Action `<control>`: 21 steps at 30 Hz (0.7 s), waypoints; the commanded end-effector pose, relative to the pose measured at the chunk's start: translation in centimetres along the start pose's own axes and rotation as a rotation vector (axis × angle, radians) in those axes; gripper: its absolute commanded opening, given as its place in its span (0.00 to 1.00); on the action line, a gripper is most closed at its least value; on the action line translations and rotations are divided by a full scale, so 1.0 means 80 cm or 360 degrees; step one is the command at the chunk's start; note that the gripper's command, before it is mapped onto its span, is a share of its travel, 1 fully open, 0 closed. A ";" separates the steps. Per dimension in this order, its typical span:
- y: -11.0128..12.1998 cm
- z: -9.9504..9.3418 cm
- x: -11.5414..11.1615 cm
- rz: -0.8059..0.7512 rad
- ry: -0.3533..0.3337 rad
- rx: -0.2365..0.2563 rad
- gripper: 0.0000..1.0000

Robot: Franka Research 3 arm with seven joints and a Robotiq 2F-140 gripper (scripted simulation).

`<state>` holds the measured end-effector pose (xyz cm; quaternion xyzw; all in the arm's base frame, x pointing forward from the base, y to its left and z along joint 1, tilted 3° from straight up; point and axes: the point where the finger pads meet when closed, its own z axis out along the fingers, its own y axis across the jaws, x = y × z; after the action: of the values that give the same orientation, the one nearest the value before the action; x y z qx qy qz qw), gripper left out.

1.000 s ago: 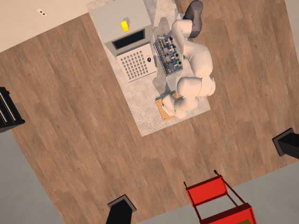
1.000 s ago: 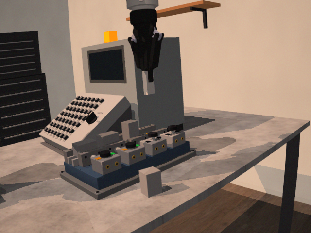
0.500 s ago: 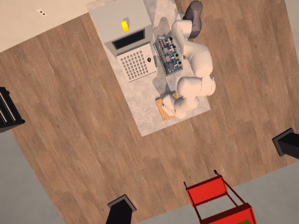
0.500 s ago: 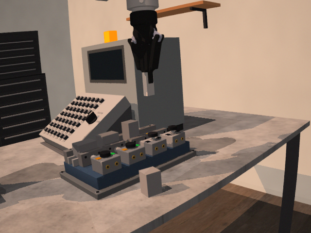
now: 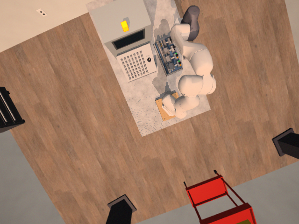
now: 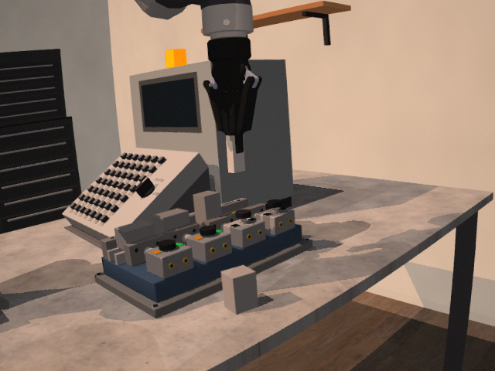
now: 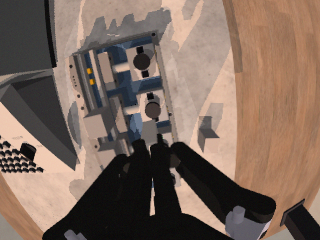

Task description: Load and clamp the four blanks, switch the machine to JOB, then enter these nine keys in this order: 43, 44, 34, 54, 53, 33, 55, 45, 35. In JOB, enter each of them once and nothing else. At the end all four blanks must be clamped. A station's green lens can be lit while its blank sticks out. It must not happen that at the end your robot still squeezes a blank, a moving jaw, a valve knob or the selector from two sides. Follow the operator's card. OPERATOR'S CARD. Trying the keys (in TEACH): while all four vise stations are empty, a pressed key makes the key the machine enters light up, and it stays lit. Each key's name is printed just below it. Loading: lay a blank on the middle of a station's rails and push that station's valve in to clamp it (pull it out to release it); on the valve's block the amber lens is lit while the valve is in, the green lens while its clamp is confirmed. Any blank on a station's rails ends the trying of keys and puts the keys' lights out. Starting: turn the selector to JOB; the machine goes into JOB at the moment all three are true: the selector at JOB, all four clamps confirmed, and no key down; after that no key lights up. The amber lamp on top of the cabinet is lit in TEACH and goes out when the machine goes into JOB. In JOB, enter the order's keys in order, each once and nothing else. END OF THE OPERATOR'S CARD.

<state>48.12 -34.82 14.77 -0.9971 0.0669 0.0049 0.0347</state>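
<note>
My gripper (image 6: 236, 159) (image 7: 151, 130) is shut on a grey blank. It hangs high above the middle of the blue vise fixture (image 6: 179, 279) (image 5: 168, 58) (image 7: 127, 87). The two nearest valve blocks (image 6: 168, 263) (image 6: 209, 247) each show a lit amber and green lens, with blanks (image 6: 134, 239) (image 6: 172, 219) lying behind them. A third blank (image 6: 206, 204) stands tall at the third station, whose block (image 6: 244, 234) is unlit, as is the fourth block (image 6: 278, 222). A loose blank (image 6: 238, 288) (image 7: 206, 129) stands on the table in front of the fixture. The cabinet's amber lamp (image 6: 175, 57) (image 5: 124, 25) is lit. The selector knob (image 6: 145, 187) (image 5: 148, 59) sits beside the keypad (image 6: 112, 188) (image 5: 135, 63).
The cabinet with its dark screen (image 6: 169, 103) stands behind the fixture. An orange board (image 5: 166, 114) lies under the arm's base. The table's edge (image 6: 360, 287) runs close in front. A wall shelf (image 6: 295, 11), a black drawer cabinet (image 6: 32, 135) and a red cart (image 5: 207, 192) stand around.
</note>
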 end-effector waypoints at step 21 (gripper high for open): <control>0.004 0.075 0.006 0.0016 0.0017 -0.0015 0.00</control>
<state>48.26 -34.62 9.30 -0.9973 0.0644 0.0041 0.0338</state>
